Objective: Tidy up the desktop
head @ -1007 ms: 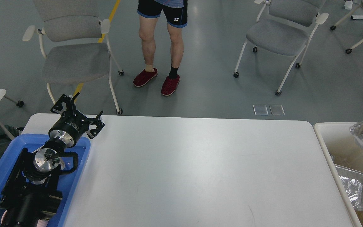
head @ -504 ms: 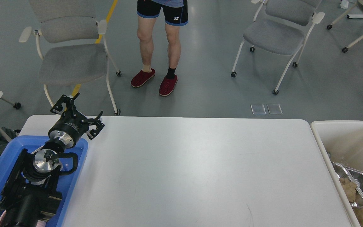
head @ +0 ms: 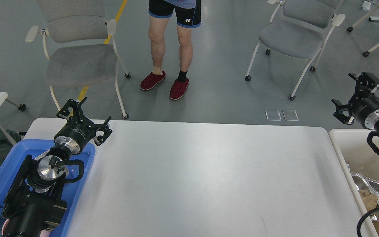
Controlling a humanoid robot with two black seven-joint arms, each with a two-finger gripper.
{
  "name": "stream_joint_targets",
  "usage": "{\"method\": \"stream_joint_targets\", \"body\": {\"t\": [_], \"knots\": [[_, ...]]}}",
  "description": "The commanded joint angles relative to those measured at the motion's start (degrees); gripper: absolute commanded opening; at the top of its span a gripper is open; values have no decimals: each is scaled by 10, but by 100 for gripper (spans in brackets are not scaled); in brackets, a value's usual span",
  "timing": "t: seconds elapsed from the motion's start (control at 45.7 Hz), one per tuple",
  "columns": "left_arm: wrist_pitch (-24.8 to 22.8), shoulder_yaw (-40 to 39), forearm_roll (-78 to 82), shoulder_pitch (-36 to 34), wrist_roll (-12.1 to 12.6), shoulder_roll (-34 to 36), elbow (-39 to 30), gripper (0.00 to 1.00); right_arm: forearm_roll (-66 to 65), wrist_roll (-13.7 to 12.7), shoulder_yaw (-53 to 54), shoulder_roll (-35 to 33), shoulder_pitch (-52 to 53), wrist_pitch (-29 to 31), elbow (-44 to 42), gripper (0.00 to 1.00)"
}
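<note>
Head view: desktop (head: 202, 177) bare, spanning centre; left gripper (head: 85, 116) and right gripper (head: 357, 95) both spread, holding nothing; risk is an arm clipping the blue tray (head: 2, 182) or bin (head: 347, 144) rims.

Table (head: 202, 177): white, rectangular, rounded corners, matte top. One item on it: blue tray (head: 84, 164), at the near left edge.

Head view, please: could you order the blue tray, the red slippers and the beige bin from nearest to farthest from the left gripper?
Measured from the left gripper, jaws spread:
1. Blue tray, directly under the arm at the left edge of the desktop.
2. Red slippers, on the floor beyond the table, right of the gripper.
3. Beige bin, at the far right end, below the right gripper.
</note>
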Motion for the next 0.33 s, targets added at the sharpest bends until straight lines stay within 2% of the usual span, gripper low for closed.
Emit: {"method": "stream_joint_targets", "body": {"t": [0.0, 0.306], "knots": [[0, 1, 0, 0, -1, -2, 0, 96, 10, 64, 6, 26, -7, 0, 7, 100], [1, 2, 0, 0, 0, -12, 0, 96, 13, 64, 6, 81, -64, 0, 6, 100]]}}
